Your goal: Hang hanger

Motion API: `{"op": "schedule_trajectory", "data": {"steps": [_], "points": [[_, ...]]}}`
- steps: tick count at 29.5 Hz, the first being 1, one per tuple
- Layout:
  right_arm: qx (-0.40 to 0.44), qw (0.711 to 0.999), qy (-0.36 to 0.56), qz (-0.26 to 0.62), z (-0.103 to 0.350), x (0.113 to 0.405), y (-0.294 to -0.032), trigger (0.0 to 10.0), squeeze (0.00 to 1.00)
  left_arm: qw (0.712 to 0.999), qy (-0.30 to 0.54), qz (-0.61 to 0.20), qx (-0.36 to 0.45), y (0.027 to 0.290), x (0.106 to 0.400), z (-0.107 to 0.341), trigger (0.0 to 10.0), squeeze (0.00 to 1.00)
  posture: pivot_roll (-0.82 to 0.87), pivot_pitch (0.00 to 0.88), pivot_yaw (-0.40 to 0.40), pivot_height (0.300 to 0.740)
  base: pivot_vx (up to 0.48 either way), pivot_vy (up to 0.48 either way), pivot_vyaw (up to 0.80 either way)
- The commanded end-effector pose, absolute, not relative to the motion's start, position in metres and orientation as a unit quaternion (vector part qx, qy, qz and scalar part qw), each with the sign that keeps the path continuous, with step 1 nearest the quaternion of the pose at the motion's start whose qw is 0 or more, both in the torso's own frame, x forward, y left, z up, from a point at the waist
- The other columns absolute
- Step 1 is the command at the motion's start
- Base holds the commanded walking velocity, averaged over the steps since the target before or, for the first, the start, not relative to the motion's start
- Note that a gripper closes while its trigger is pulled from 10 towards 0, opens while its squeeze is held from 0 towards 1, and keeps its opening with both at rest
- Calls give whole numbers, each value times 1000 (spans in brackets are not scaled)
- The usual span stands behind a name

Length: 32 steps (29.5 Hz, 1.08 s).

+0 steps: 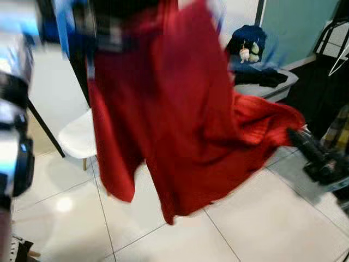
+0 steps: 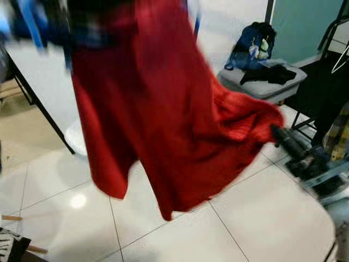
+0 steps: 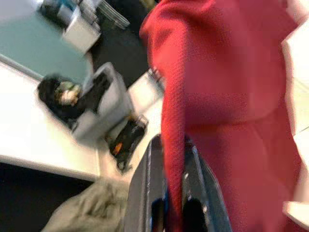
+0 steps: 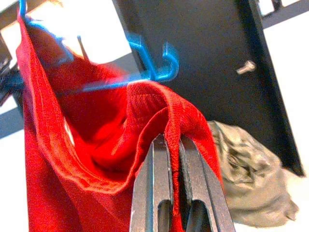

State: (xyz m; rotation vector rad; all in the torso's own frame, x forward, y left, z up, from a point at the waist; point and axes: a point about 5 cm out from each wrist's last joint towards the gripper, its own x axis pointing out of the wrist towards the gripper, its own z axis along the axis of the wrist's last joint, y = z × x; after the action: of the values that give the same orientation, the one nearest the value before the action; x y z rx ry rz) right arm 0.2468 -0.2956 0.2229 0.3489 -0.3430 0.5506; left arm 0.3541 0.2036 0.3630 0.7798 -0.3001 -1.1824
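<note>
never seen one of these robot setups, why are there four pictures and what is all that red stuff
These are four cameras on one humanoid robot at a single moment. Two sit in its head like eyes, looking forward and down, so they show nearly the same blurred scene. The other two sit on its wrists, each looking along that arm's two black fingers.

The red stuff is a red garment that the robot holds up over the white tiled floor. The left gripper is closed on a fold of the cloth, and the right gripper pinches another edge. Near the left gripper is a blue hanger with its hook, and the garment appears to hang on it.

Behind are a white chair and a grey seat with dark clothes and a blue bag.
</note>
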Motion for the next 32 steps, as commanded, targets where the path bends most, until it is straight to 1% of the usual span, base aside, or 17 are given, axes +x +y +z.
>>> {"op": "schedule_trajectory", "data": {"steps": [1,2,3,6,11,12,15,16,19,22,24,26,27,28,30,32], "points": [[152,944,-173,238,229,250,-306,0,0,734,-122,-564,357,203,349,338,10000,0,-10,43,67,740,0,0,0],[152,944,-173,238,229,250,-306,0,0,734,-122,-564,357,203,349,338,10000,0,-10,43,67,740,0,0,0],[146,946,-173,233,232,252,-310,0,0,739,-110,-566,350,205,348,321,10000,0,-11,46,64,740,0,0,0],[141,950,-167,223,233,256,-313,0,0,747,-115,-563,335,207,347,313,10000,0,-13,47,52,740,0,0,0],[137,953,-157,218,233,259,-314,0,0,748,-129,-565,323,207,342,310,10000,0,-11,52,43,740,0,0,0],[133,956,-144,217,230,261,-314,0,0,748,-141,-567,314,205,339,311,10000,0,-10,53,36,740,0,0,0],[127,957,-113,234,222,264,-309,0,0,753,-163,-561,302,202,334,314,10000,0,-10,54,31,740,0,0,0],[116,950,-82,279,215,260,-296,0,0,761,-187,-544,299,200,331,318,10000,0,-8,53,26,740,0,0,0],[110,947,-67,294,211,259,-290,0,0,766,-201,-535,294,200,328,320,10000,0,-10,52,24,740,0,0,0],[113,950,-65,282,209,262,-293,0,0,768,-210,-535,283,199,325,323,10000,0,-10,51,22,740,0,0,0],[109,962,-58,244,208,267,-302,0,0,766,-218,-542,267,197,322,328,10000,0,-11,54,18,740,0,0,0],[109,962,-58,244,208,267,-302,0,0,766,-218,-542,267,197,322,328,10000,0,-11,54,18,740,0,0,0],[109,969,-63,213,211,271,-311,0,0,760,-214,-553,268,196,318,329,10000,0,-11,54,19,740,0,0,0],[111,971,-68,202,213,272,-314,0,0,755,-206,-557,277,196,316,328,10000,0,-10,56,21,740,0,0,0],[111,972,-71,196,214,272,-316,0,0,753,-200,-560,283,196,315,326,10000,0,-10,56,21,740,0,0,0],[115,979,-69,155,213,274,-328,0,0,752,-180,-557,302,199,313,318,10000,0,-12,58,23,740,0,0,0]]}}
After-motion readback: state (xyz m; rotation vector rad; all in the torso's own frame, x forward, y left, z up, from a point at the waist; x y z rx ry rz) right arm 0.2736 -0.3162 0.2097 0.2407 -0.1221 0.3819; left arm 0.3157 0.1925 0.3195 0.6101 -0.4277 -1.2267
